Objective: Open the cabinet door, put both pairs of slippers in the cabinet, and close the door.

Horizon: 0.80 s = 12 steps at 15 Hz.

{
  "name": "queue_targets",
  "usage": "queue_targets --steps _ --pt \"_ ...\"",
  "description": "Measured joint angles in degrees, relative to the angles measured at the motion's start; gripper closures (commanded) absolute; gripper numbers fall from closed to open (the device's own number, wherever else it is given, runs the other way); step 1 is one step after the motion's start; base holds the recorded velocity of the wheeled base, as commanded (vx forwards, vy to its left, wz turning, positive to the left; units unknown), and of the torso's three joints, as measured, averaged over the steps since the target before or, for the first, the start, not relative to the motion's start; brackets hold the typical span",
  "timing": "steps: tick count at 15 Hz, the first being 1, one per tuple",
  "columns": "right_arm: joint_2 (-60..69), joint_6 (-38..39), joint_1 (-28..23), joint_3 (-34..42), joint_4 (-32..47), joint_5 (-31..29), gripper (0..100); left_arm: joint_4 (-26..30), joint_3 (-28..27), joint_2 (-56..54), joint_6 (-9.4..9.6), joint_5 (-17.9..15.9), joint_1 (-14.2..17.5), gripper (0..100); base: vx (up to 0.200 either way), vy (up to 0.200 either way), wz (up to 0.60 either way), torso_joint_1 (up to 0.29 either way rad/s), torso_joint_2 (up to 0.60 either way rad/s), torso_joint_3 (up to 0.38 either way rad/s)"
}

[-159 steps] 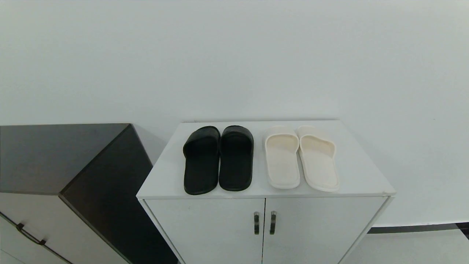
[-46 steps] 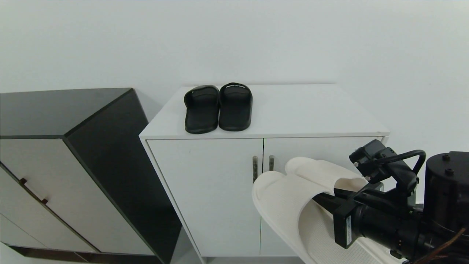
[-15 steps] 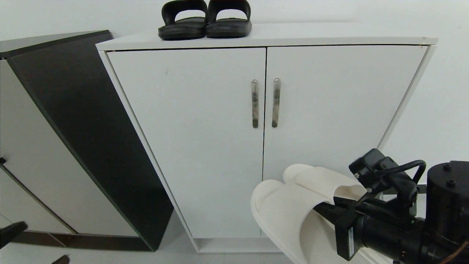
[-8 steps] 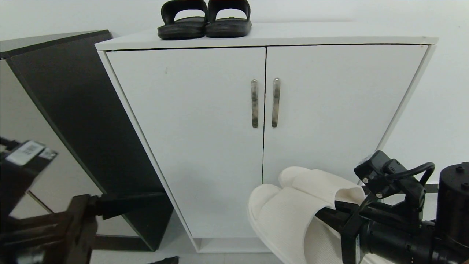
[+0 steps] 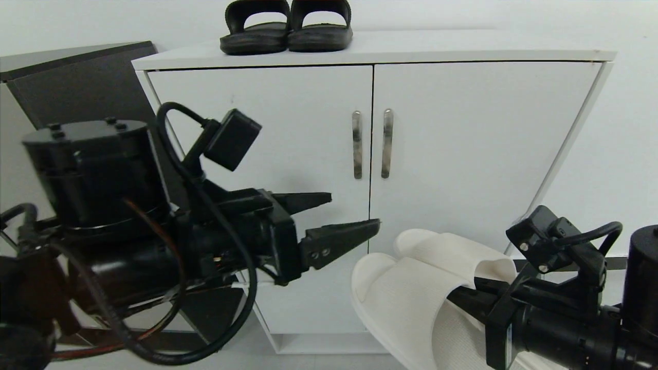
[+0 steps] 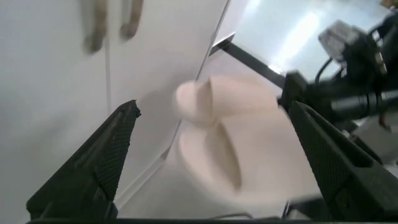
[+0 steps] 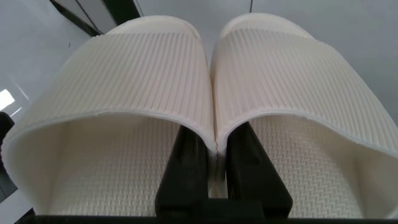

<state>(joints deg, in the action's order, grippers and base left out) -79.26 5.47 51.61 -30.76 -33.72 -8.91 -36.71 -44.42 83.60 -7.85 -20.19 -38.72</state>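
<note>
The white cabinet (image 5: 462, 154) stood with both doors closed, their two metal handles (image 5: 357, 145) side by side at the middle seam. On the cabinet's top, toward its left end, the black slippers (image 5: 288, 25) sat as a pair, side by side and touching, with their open heel ends facing out past the front edge. The cream slippers (image 5: 426, 272) were off the cabinet, held in the air in front of the lower part of its right door with their toes pointing toward it. The right hand (image 7: 216, 155) was clenched on that pair, its fingers (image 7: 186, 168) reaching in under the straps and pinching the two inner strap edges together. The left hand (image 5: 353, 208) hung in front of the cabinet's left door, below handle height, released and grasping nothing, its two fingers spread wide and aimed toward the seam. A dark cabinet (image 5: 77, 67) stood just beside the white cabinet's left side.
</note>
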Motion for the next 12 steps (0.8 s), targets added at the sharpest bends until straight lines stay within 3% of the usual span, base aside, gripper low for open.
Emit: queue_targets --steps 3,6,10,12 --pt "-0.8 0.0 -0.3 -0.1 -0.1 0.0 100 1.4 -5.5 5.0 -0.55 -2.8 -1.8 0 0.0 0.0 0.0 0.0 0.0 0.0" --pt "-1.9 0.2 -0.4 -0.5 -0.3 -0.2 100 2.0 -9.7 9.2 -0.84 -3.2 -2.5 0 0.0 0.0 0.0 0.0 0.0 0.0" --pt "-2.2 0.4 -1.3 -0.8 -0.2 -0.2 100 2.2 -17.9 13.4 -5.91 -6.3 -3.2 0 0.0 0.0 0.0 0.0 0.0 0.0" --pt "-2.1 0.4 -1.5 -0.8 -0.2 -0.2 100 2.2 -19.7 14.5 -6.4 -6.3 -3.3 0 0.0 0.0 0.0 0.0 0.0 0.0"
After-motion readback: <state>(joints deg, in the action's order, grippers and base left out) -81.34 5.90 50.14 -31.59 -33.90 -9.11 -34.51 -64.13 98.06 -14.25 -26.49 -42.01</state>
